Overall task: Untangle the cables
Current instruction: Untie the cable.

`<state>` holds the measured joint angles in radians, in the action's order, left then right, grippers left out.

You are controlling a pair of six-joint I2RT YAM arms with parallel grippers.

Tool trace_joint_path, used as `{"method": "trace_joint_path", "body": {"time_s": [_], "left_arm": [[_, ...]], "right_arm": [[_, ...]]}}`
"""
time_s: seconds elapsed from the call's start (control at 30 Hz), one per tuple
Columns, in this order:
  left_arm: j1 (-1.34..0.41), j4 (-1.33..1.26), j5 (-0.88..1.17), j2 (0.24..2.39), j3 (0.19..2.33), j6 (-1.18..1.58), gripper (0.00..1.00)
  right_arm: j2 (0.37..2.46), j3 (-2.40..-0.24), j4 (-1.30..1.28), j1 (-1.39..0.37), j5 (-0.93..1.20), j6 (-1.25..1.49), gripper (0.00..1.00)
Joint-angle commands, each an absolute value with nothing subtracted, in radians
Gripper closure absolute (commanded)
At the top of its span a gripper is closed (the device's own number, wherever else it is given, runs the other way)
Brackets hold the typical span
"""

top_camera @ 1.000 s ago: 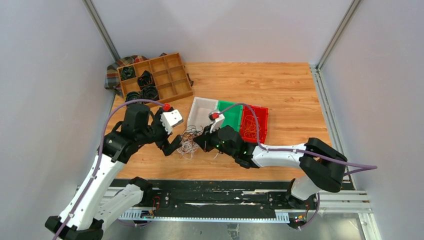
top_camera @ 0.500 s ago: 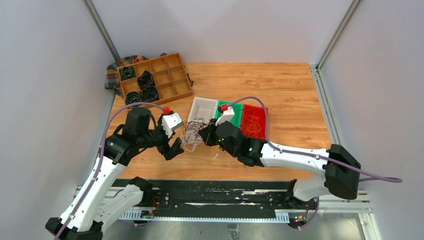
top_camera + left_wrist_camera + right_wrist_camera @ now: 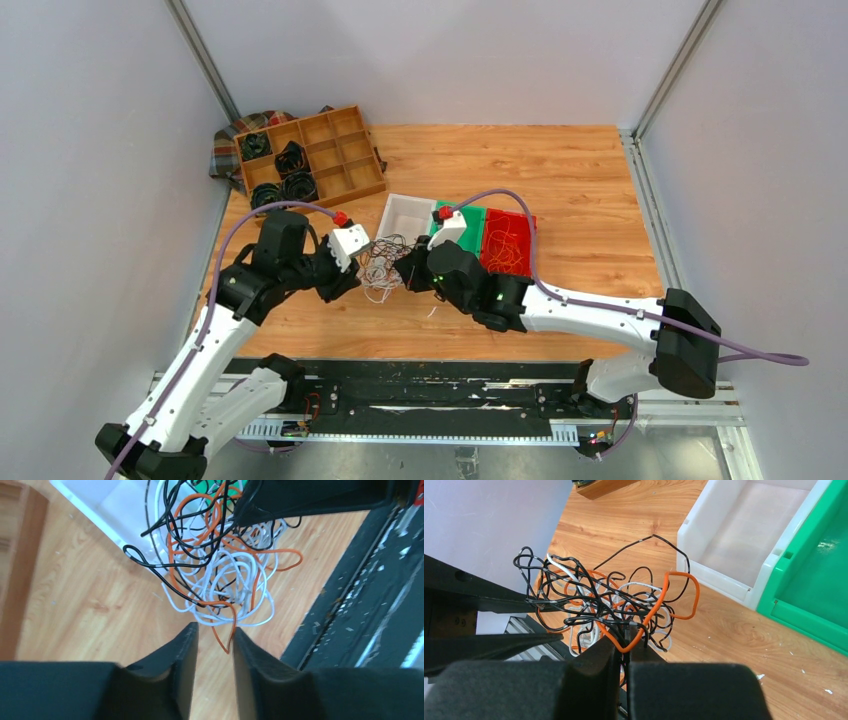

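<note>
The cables (image 3: 380, 268) are a tangle of thin orange, white and black wires, held up off the wood between both arms. My right gripper (image 3: 408, 275) is shut on the bundle; in the right wrist view an orange strand and black strands are pinched at its fingertips (image 3: 625, 647), and the cables (image 3: 599, 605) fan out beyond them. My left gripper (image 3: 352, 283) is at the bundle's left side. In the left wrist view its jaws (image 3: 215, 630) stand narrowly apart, with the tip of an orange loop of the cables (image 3: 220, 575) hanging between them, unclamped.
Just behind the bundle stand a white bin (image 3: 405, 222), a green bin (image 3: 470, 232) and a red bin (image 3: 508, 243) holding orange wire. A wooden compartment tray (image 3: 310, 152) with black coiled rolls lies on a plaid cloth (image 3: 225, 150) at the back left. A black rail (image 3: 430, 385) runs along the near edge.
My left gripper has stayed beside the bundle and its jaws have narrowed round an orange loop. The right gripper lifted the bundle slightly higher, then held still.
</note>
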<state>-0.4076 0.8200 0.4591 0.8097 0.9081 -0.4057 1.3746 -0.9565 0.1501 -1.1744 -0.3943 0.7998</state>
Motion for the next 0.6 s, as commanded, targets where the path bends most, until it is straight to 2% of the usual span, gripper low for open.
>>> {"method": "trace_joint_path", "body": {"time_s": [0.0,0.17,0.33,0.57], "left_arm": [[-0.404,0.785,0.399,0.794,0.892,-0.453,0.70],[-0.405,0.786,0.329,0.789,0.902,-0.466,0.86],[-0.405,0.781,0.267,0.784,0.941,-0.468,0.96],[-0.405,0.778,0.263,0.771,0.991,-0.452,0.99]], "right_arm": [[1.335,-0.951,0.152,-1.189,-0.439,0.827,0.99],[1.314,-0.924,0.161,-1.189,-0.464,0.827,0.99],[1.297,-0.888,0.171,-1.189,-0.473,0.824,0.99],[1.277,-0.832,0.186,-1.189,-0.459,0.831,0.99]]}}
